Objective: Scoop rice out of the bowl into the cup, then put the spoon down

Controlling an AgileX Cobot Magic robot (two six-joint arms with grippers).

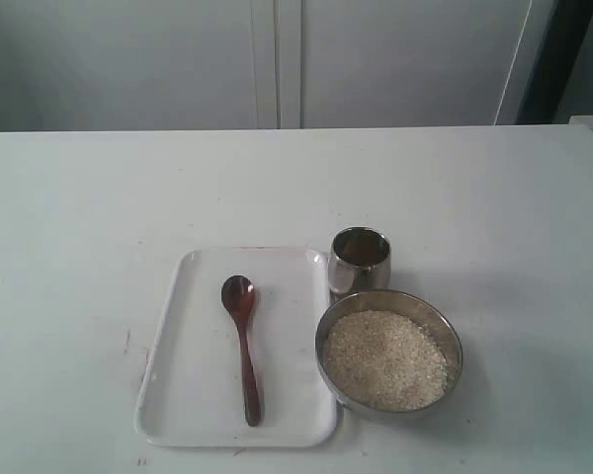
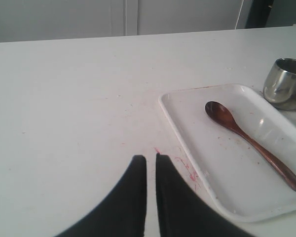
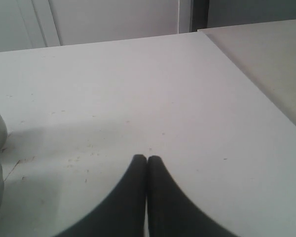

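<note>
spoon point(image 1: 244, 351): lying flat on the white tray point(image 1: 178, 395), scoop end pointing toward the back wall, nothing touching it
tray: sitting on the white surface point(image 1: 79, 247), just left of cup and bowl in the exterior view
bowl point(image 1: 319, 346): sitting just beside the tray's right edge
rice point(image 1: 385, 357): filling the bowl
cup point(image 1: 360, 262): standing upright right behind the bowl, can't tell if touching
left claw point(image 2: 148, 159): hanging over bare surface beside the tray, fingers nearly meeting, gripping nothing
right claw point(image 3: 147, 159): fingers pressing together, closed, gripping nothing, over bare surface
</note>
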